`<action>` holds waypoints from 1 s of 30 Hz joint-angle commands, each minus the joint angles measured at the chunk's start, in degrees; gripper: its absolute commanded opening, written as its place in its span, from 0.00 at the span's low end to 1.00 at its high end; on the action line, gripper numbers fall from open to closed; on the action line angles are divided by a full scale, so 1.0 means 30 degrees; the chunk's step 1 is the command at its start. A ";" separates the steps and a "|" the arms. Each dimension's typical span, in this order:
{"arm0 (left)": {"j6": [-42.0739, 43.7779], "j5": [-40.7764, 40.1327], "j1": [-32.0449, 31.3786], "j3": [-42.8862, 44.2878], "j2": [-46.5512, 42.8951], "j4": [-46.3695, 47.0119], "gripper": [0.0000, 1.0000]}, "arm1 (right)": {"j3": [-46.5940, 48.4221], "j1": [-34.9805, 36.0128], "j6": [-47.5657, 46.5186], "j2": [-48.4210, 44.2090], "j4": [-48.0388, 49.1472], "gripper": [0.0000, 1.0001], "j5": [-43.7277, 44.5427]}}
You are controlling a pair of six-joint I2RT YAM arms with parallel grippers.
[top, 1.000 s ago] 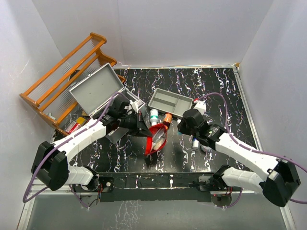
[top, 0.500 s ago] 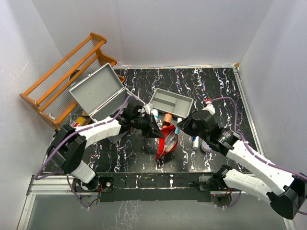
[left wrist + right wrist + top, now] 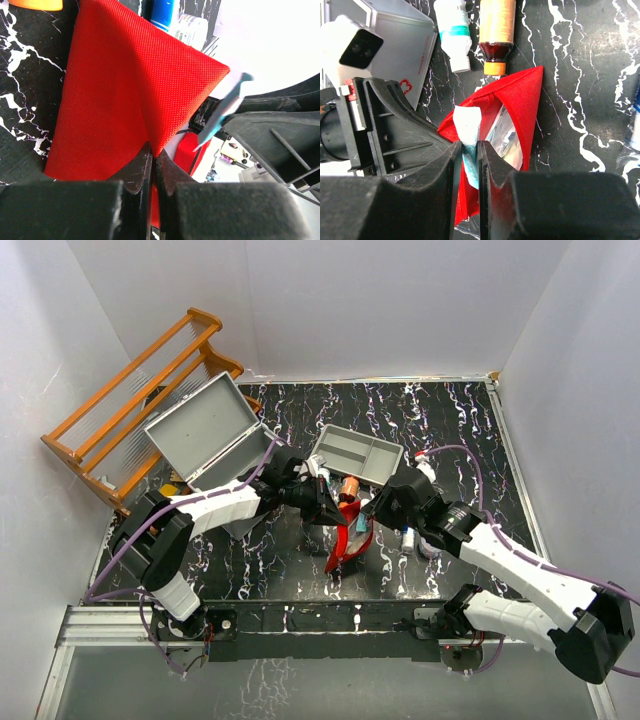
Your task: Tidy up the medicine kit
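The medicine kit [image 3: 205, 428], a grey metal case, stands open at the back left with its lid raised; a corner of it shows in the right wrist view [image 3: 395, 42]. My left gripper [image 3: 327, 510] is shut on the upper edge of the small red fabric pouch [image 3: 345, 542], holding its mouth open; the red fabric fills the left wrist view [image 3: 115, 90] above the closed left gripper [image 3: 152, 152]. My right gripper [image 3: 367, 512] is shut on a flat white-and-teal packet [image 3: 470, 132] held at the pouch's mouth [image 3: 522, 115]. The right gripper [image 3: 469, 146] nearly touches the left one.
A white bottle with a teal label [image 3: 452, 30] and an amber bottle [image 3: 496, 25] lie just behind the pouch. A shallow grey three-compartment tray [image 3: 355, 453] sits behind them. A wooden rack [image 3: 140, 390] stands at the back left. Small items [image 3: 410, 537] lie under the right arm.
My left gripper has carried the pouch to the right. My right gripper has moved left with the packet to the pouch's mouth.
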 commanded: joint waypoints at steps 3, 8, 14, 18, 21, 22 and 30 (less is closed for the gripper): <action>0.0515 0.0227 -0.0067 0.0772 -0.0258 -0.0389 0.00 | -0.0055 -0.0041 0.0581 0.0923 0.1773 0.20 -0.1793; 0.0579 0.0207 -0.0066 0.0742 -0.0377 -0.0355 0.00 | -0.0848 -0.0057 0.1502 0.0991 0.2394 0.25 -0.2288; 0.0879 0.0181 -0.0067 0.0801 -0.0442 -0.0612 0.00 | -0.0569 -0.0045 0.0628 0.0912 0.2064 0.27 -0.1350; 0.1017 0.0259 -0.0067 0.0802 -0.0398 -0.0614 0.00 | 0.0216 -0.0035 -0.1053 0.1812 0.0993 0.30 -0.0251; 0.1006 0.0382 -0.0060 0.0801 -0.0360 -0.0547 0.00 | 0.0899 -0.0063 -0.2147 0.3095 0.0459 0.30 -0.0187; 0.1019 0.0406 -0.0066 0.0801 -0.0319 -0.0540 0.00 | 0.1096 -0.0052 -0.2439 0.3465 0.0337 0.30 -0.0268; 0.1036 0.0531 -0.0052 0.0802 -0.0307 -0.0477 0.00 | 0.1640 -0.0031 -0.3313 0.4931 0.0262 0.27 0.0002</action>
